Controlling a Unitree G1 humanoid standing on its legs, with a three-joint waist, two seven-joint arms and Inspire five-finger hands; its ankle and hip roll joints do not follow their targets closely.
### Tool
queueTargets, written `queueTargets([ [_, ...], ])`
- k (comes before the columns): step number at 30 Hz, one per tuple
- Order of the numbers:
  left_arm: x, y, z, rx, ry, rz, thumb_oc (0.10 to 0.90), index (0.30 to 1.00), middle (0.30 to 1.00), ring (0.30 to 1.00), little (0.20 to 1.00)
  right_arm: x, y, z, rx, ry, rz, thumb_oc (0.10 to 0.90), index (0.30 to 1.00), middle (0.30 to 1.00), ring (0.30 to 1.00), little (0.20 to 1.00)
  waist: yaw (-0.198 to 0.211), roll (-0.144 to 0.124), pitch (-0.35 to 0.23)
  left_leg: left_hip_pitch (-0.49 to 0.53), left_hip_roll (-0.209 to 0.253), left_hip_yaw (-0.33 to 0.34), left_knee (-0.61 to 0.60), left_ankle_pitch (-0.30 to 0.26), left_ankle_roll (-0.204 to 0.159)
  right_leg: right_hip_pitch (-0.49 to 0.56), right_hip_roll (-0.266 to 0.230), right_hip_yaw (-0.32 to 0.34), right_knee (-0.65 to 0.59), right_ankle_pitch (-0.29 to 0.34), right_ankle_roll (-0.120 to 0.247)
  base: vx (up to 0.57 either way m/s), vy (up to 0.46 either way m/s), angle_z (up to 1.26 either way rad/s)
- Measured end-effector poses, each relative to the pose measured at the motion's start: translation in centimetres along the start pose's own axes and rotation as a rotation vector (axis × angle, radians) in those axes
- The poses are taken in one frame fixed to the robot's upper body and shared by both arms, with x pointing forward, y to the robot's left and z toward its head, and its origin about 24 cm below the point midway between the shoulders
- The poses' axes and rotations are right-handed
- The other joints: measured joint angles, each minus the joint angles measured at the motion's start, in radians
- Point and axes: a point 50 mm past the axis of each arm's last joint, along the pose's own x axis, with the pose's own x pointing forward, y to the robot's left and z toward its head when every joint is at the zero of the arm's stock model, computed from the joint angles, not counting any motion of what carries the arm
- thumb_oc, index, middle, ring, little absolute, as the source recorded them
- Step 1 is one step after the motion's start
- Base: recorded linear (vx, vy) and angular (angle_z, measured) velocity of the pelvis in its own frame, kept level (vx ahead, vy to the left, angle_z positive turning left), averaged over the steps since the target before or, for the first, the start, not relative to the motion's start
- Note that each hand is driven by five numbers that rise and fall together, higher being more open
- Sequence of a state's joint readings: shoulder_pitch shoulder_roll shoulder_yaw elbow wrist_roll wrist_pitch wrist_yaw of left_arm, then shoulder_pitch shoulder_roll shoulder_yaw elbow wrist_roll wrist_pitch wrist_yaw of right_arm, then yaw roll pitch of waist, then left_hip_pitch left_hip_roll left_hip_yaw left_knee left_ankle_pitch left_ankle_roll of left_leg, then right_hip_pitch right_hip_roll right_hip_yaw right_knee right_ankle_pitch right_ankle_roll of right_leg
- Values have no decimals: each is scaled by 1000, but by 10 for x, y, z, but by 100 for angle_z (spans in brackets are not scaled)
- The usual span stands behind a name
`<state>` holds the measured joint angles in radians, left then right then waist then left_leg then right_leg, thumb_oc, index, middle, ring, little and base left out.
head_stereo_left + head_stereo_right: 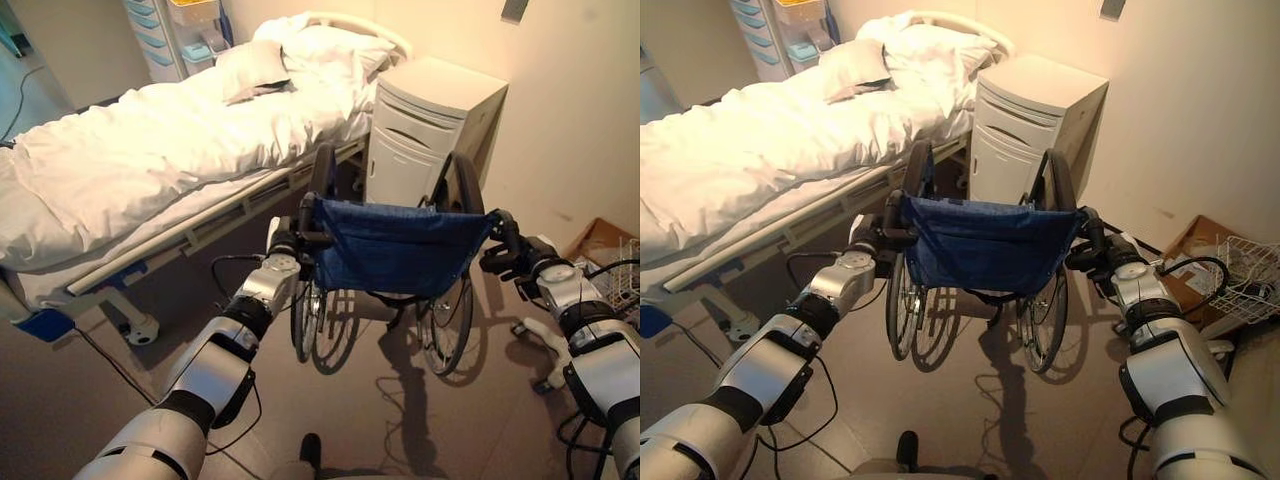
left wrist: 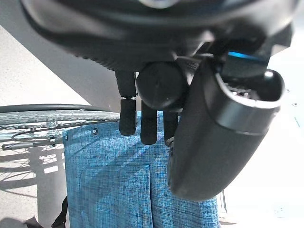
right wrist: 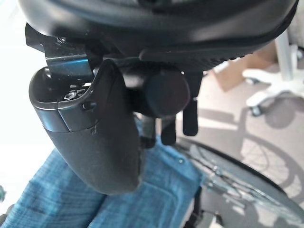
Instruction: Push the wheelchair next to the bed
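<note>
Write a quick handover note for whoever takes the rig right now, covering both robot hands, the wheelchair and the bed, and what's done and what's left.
Left robot hand: curled round the wheelchair's left push handle.
Right robot hand: curled round the right push handle.
Wheelchair: upright on the floor, blue backrest toward the robot, its front pointing at the white bedside cabinet.
Bed: to the robot's left, its side rail close to the wheelchair's left wheel.
Done: both handles gripped, chair already near the head end of the bed.
Left: just release the handles.
</note>
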<state>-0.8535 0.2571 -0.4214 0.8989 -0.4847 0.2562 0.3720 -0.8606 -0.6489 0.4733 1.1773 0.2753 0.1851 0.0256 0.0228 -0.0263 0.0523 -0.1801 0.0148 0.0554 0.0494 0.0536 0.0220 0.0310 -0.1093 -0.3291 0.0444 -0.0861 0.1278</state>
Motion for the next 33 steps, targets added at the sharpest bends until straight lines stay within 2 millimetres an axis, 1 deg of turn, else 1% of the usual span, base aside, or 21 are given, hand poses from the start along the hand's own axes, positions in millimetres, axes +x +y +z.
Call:
queueTargets([
  [1,-1,0,-5,-9,8,1,406,309,309,309,309,0,0,-1,-2,-1,2,400,300,300,300,300,-8,-1,0,17,-3,2,-32,0,0,-1,0,19,20,2,-8,42,-117,21],
  [2,-1,1,-6,-9,10,2,770,855,855,855,855,0,1,0,-2,-4,2,800,900,900,900,900,-21,4,7,38,-1,-8,-66,0,1,-13,-5,41,72,-11,-15,29,-114,30],
  [3,-1,1,-7,-9,10,2,800,900,900,900,900,0,1,1,-1,-9,3,800,900,900,900,900,-29,14,17,47,4,-26,-72,1,1,-23,-4,51,110,-16,-23,38,-157,38],
  [4,-1,1,-7,-7,12,2,800,900,900,900,900,0,1,0,-2,-7,5,800,900,900,900,900,-41,27,25,59,16,-55,-78,7,0,-29,8,76,147,-19,-27,51,-107,25],
  [5,-1,1,-9,-5,13,2,800,900,900,900,900,0,3,-1,7,-4,10,800,900,900,900,900,-39,28,25,58,18,-70,-72,43,-22,-15,25,104,125,-35,-43,56,-103,17],
  [6,-1,2,-8,-4,8,3,800,900,900,900,900,0,4,0,8,-5,13,800,900,900,900,900,-37,27,26,57,17,-83,-70,74,-24,4,31,110,95,-44,-41,47,-33,7],
  [7,0,8,-5,0,-7,16,800,900,900,900,900,0,9,3,15,-14,26,800,900,900,900,900,-41,18,29,51,18,-76,-76,70,-32,37,42,102,20,-58,-12,70,-28,18],
  [8,1,13,-3,1,-16,23,800,900,900,900,900,0,11,7,17,-27,30,800,900,900,900,900,-51,-1,25,54,22,-67,-97,45,-51,52,39,84,-35,-22,-29,110,-40,22],
  [9,2,16,-4,1,-22,32,800,900,900,900,900,0,14,9,29,-45,40,800,900,900,900,900,-59,-27,32,65,3,-15,-42,46,-42,70,3,52,-62,-3,-28,97,-35,9],
  [10,1,18,-8,1,-17,39,800,900,900,900,900,0,15,11,34,-54,44,800,900,900,900,900,-57,-25,36,72,-7,14,-9,45,-43,80,-4,50,-58,-1,-24,73,-21,-5],
  [11,1,19,-12,0,-8,41,800,900,900,900,900,-1,15,11,32,-60,44,800,900,900,900,900,-60,-3,32,91,-5,21,-3,25,-28,88,11,53,-59,0,-19,49,-5,0],
  [12,0,18,-18,-3,-6,34,800,900,900,900,900,-2,14,8,39,-69,42,800,900,900,900,900,-66,20,31,119,1,8,-42,18,-14,103,27,55,-57,-5,-19,51,-5,8],
  [15,-3,18,-21,-19,-33,28,800,900,900,900,900,-3,14,4,61,-83,43,800,900,900,900,900,-67,18,30,144,4,2,-88,41,-18,107,36,76,-61,-8,-25,43,-6,7],
  [18,-7,19,-24,-19,-50,25,800,900,900,900,900,-6,14,1,57,-97,39,800,900,900,900,900,-66,19,31,150,6,2,-103,43,-20,108,39,78,-62,-11,-28,7,3,2],
  [23,-17,25,-39,-41,-79,16,800,900,900,900,900,-14,15,-8,125,-130,56,800,900,900,900,900,-66,20,31,183,5,4,-135,50,-23,120,37,89,-63,-18,-27,1,12,-6],
  [25,-19,29,-44,-6,-92,12,800,900,900,900,900,-16,15,-8,131,-136,59,800,900,900,900,900,-67,20,32,188,5,7,-138,50,-23,120,37,95,-64,-18,-27,3,5,-7],
  [26,-20,32,-49,11,-85,-1,800,900,900,900,900,-17,14,-8,143,-140,61,800,900,900,900,900,-66,20,35,191,5,7,-140,50,-23,121,37,96,-66,-18,-27,4,11,-6],
  [28,-22,44,-68,46,-21,12,800,900,900,900,900,-21,12,-4,145,-159,62,800,900,900,900,900,-72,21,52,198,5,8,-140,50,-23,124,37,97,-69,-18,-27,0,0,0],
  [30,-31,73,-109,106,141,36,800,900,900,900,900,-27,3,5,164,-199,63,800,900,900,900,900,-91,13,92,202,2,3,-140,51,-23,137,37,98,-77,-17,-27,-11,11,9],
  [32,-39,91,-130,118,233,52,800,900,900,900,900,-30,-5,7,166,-211,60,800,900,900,900,900,-90,5,105,201,0,3,-140,51,-23,136,35,98,-79,-17,-27,-16,14,6],
  [33,-43,105,-139,117,286,52,800,900,900,900,900,-32,-12,6,156,-210,52,800,900,900,900,900,-86,1,121,200,-1,2,-140,51,-22,137,34,98,-79,-17,-27,-14,13,11],
])
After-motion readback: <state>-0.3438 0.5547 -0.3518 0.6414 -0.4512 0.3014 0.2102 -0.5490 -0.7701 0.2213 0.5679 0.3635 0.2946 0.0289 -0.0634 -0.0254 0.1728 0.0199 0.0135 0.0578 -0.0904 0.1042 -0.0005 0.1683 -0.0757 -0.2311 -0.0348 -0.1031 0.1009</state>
